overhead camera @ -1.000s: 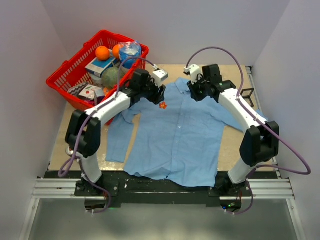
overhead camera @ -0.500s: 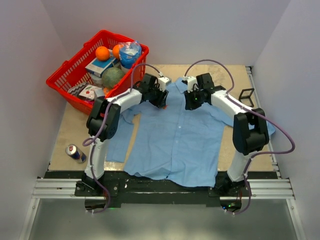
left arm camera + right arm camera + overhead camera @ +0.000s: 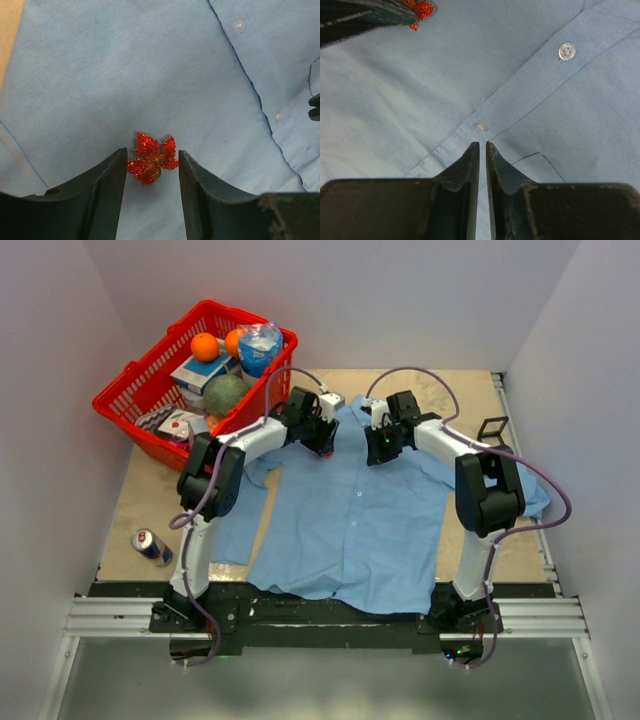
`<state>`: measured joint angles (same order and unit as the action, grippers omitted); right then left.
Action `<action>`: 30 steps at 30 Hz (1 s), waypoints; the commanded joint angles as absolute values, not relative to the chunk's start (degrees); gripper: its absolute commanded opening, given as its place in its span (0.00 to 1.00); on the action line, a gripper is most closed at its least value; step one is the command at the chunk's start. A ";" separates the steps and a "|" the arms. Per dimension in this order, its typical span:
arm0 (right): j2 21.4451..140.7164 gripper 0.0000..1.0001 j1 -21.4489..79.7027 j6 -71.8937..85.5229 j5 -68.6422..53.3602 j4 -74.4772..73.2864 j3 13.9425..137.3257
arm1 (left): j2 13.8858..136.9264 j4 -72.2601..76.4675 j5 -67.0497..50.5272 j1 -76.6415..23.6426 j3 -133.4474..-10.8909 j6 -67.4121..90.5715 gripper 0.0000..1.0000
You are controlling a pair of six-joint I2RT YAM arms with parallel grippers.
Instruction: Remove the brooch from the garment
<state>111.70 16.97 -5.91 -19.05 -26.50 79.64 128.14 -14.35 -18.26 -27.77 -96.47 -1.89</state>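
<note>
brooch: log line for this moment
left gripper open, jaws astride brooch | right gripper shut at garment placket | brooch not yet removed

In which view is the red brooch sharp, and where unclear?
Left wrist view: the glittery red leaf-shaped brooch is sharp and evenly lit on the light blue cloth shirt. Right wrist view: only its edge shows at the top border. Top external view: too small to judge.

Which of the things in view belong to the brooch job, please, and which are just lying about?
Job: brooch, blue shirt, left claw astride the brooch, right claw over the shirt.
Lying about: red basket, oranges, drink can.
</note>
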 commanded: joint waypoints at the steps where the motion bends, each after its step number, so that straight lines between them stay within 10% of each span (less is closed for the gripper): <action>1: 111.18 0.15 17.22 -4.83 -19.78 -25.58 82.09 | 129.37 -13.27 -17.32 -28.21 -98.96 -0.70 0.50; 11: 112.23 0.16 17.14 -5.19 -19.07 -26.10 82.79 | 130.78 -12.75 -18.90 -28.48 -100.45 -0.79 0.37; 23: 112.24 0.17 17.14 -5.80 -18.28 -26.63 82.35 | 131.05 -12.83 -22.84 -28.48 -102.39 -1.67 0.00; 30: 110.13 0.16 17.75 -8.26 -17.58 -25.76 82.80 | 128.42 -13.10 -28.81 -27.60 -101.69 3.86 0.00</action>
